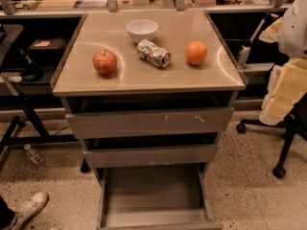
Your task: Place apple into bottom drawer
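One view only. The apple (104, 62) sits on the left of the worktop (144, 78), well apart from the crushed can (153, 53) and the orange (196, 52), with the white bowl (142, 30) behind. The bottom drawer (153, 190) is pulled out and nothing lies in it. The hand is at the right edge of the frame, fully open. Likely step: reach and grasp. Descend from above, straddle the apple's widest part, stay clear of the can.
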Available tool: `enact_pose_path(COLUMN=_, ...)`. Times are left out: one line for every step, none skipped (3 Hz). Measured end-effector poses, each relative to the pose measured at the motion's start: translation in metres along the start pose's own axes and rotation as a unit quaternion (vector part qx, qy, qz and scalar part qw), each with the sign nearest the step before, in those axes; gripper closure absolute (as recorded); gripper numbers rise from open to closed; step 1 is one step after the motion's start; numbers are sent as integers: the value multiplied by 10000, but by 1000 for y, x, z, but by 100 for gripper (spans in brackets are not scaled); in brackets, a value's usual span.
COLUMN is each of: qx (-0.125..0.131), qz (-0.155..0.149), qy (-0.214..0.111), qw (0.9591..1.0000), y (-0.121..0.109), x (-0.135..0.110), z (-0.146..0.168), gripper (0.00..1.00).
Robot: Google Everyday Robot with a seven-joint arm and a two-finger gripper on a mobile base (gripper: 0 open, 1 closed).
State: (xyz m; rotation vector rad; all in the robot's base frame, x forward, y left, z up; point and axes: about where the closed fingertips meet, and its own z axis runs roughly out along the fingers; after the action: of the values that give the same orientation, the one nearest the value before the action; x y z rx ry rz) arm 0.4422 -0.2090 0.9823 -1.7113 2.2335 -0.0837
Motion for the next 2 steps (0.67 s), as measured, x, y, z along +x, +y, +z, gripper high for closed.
enact_pose_path(qx=-24, qz=-139, qy=-50, qw=9999, y=-5, x=-35, z=-5, gripper=0)
enact_pose_path(qx=-56, qz=-447, qy=-66, qw=9990, y=-11, x=-87, z=-11, gripper=0)
